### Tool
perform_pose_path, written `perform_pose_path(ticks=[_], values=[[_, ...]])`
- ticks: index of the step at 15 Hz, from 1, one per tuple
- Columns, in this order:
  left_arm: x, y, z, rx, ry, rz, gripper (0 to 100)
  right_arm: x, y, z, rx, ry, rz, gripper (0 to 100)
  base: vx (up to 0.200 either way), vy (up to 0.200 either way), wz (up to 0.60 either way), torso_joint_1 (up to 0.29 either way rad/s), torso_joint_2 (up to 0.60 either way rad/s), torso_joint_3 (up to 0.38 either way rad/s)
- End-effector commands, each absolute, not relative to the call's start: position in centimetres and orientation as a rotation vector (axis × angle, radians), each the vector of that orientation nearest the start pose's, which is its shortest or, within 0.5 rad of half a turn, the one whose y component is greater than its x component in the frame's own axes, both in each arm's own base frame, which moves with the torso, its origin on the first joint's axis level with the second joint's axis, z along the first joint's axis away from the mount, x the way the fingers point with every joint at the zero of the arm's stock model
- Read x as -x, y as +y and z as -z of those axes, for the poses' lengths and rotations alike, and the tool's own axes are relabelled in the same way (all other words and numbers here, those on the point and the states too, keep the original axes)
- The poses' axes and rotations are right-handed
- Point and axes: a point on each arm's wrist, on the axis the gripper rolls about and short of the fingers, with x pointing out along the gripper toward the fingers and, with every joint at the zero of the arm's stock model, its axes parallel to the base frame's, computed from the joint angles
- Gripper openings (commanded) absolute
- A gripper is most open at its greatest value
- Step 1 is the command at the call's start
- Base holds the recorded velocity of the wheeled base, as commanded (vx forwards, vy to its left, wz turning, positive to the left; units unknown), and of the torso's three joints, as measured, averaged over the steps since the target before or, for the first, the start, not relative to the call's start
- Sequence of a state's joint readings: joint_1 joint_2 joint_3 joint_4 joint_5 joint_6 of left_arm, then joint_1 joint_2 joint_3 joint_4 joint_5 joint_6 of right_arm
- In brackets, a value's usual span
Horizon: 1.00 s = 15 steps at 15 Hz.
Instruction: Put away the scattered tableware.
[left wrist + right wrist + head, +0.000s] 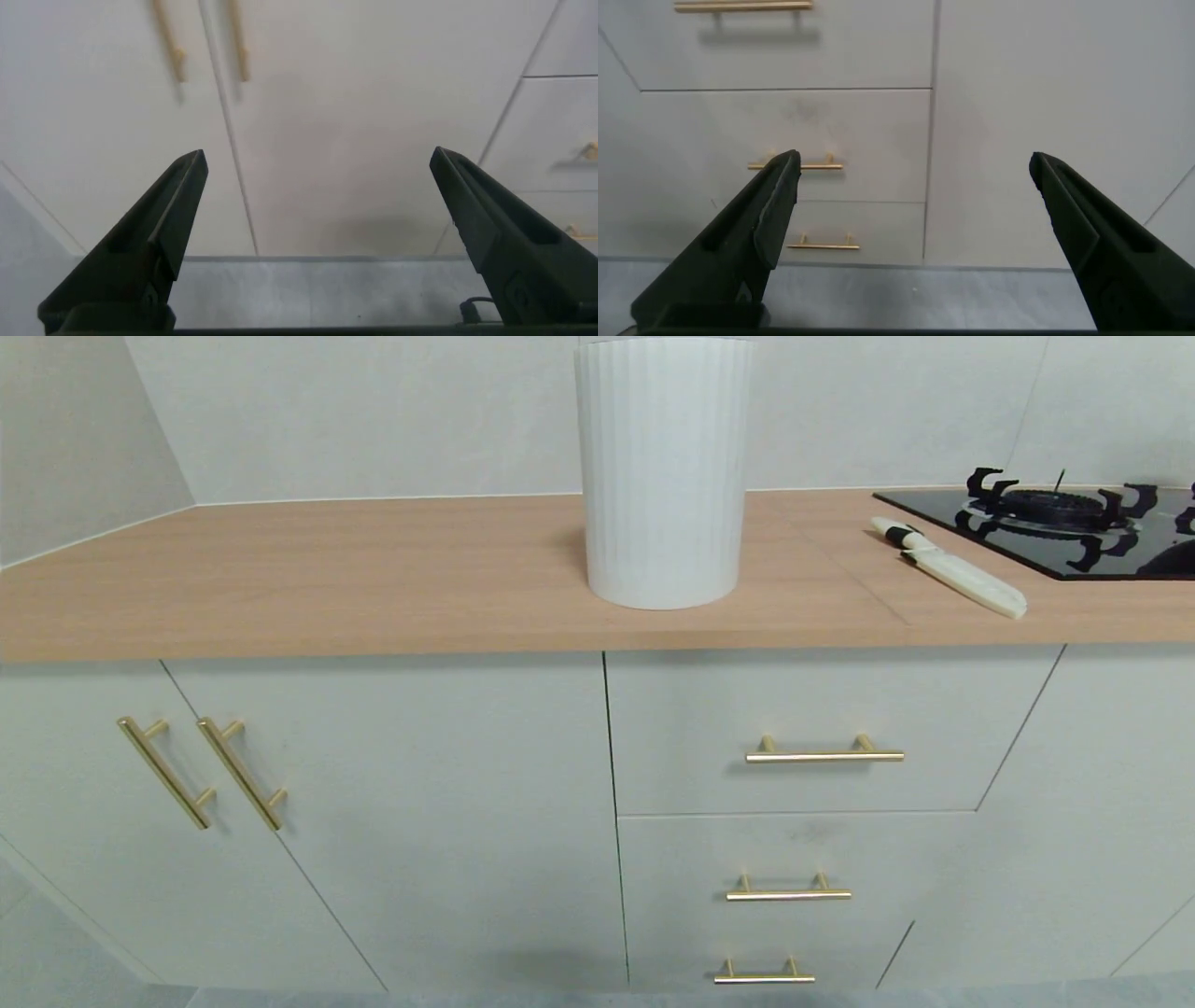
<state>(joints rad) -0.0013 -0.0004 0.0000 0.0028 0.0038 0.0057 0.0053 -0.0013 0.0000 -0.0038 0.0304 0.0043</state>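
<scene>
- Knife (948, 567), at 3 o'clock of the ribbed container (663, 476), lies near the bench (373, 579) edge; a nudge could drop it.
- Left gripper (318, 215), right gripper (915, 215): fingers spread, empty.

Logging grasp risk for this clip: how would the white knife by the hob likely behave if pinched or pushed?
The white knife looks slim and rigid, so probably light and stiff. Lying flat on the smooth countertop, it would likely slide or spin under a push, not roll. Its low profile leaves little to pinch.
</scene>
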Motion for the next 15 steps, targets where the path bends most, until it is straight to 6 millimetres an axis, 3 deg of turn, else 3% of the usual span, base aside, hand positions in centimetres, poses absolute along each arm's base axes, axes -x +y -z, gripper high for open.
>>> perform_pose_path(ticks=[1,4,11,15], values=[[2.28,0.01,-7.52,-0.006,0.003,-0.005,100,2.28,0.06,-7.60,-0.005,-0.005,-0.038,100,0.000,0.000,0.00,0.000,0.00,0.000],[2.28,0.01,-7.52,-0.006,0.003,-0.005,100,2.28,0.06,-7.60,-0.005,-0.005,-0.037,100,0.000,0.000,0.00,0.000,0.00,0.000],[2.28,0.01,-7.52,-0.006,0.003,-0.005,100,2.28,0.06,-7.60,-0.003,-0.005,-0.038,100,0.200,0.000,0.00,0.001,0.00,-0.002],[2.28,0.01,-7.52,-0.006,0.003,-0.005,100,2.28,0.06,-7.60,-0.003,-0.005,-0.037,100,0.000,0.000,0.00,0.000,0.00,0.000]])
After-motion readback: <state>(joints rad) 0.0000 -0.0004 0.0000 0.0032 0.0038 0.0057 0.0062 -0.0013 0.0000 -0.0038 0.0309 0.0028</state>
